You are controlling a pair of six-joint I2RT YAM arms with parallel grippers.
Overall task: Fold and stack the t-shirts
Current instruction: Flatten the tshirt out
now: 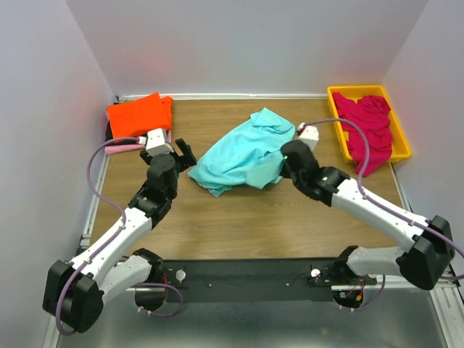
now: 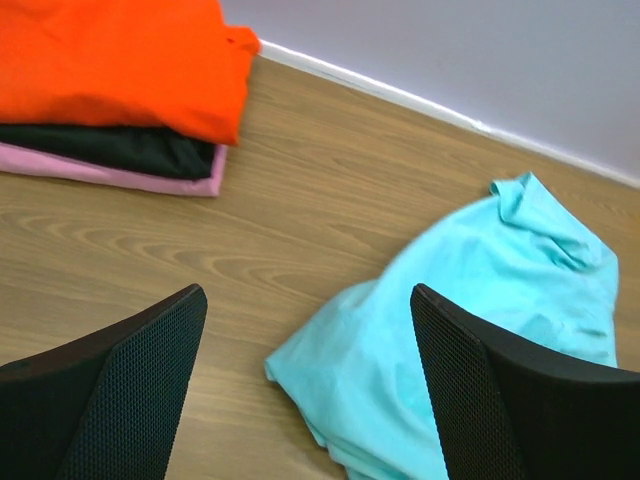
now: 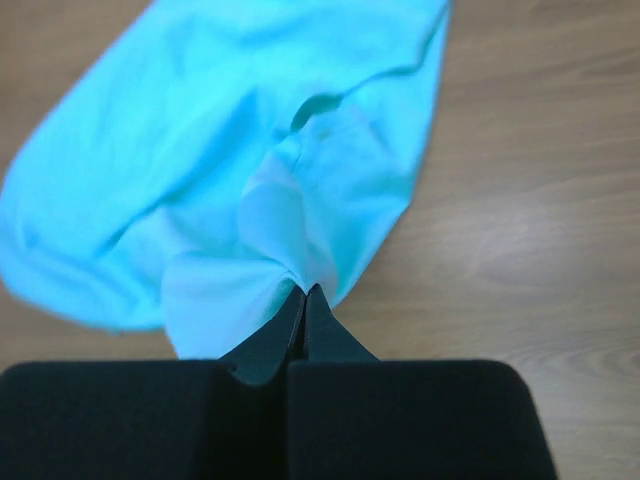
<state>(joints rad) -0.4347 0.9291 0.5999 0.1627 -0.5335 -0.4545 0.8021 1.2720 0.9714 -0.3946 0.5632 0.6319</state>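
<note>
A crumpled turquoise t-shirt (image 1: 243, 154) lies mid-table, also seen in the left wrist view (image 2: 470, 330) and the right wrist view (image 3: 230, 160). My right gripper (image 3: 304, 290) is shut on a pinch of its cloth at the shirt's right edge (image 1: 284, 161). My left gripper (image 1: 185, 154) stands open just left of the shirt, its fingers (image 2: 130, 380) wide apart with the shirt's left corner between and beyond them. A folded stack sits at the back left: an orange-red t-shirt (image 1: 138, 113) over a black one (image 2: 120, 148) and a pale pink one (image 2: 110, 174).
A yellow tray (image 1: 338, 93) at the back right holds a magenta t-shirt (image 1: 366, 127) that hangs over its front rim. White walls close the table's back and sides. Bare wood shows in front of the turquoise shirt (image 1: 246, 217).
</note>
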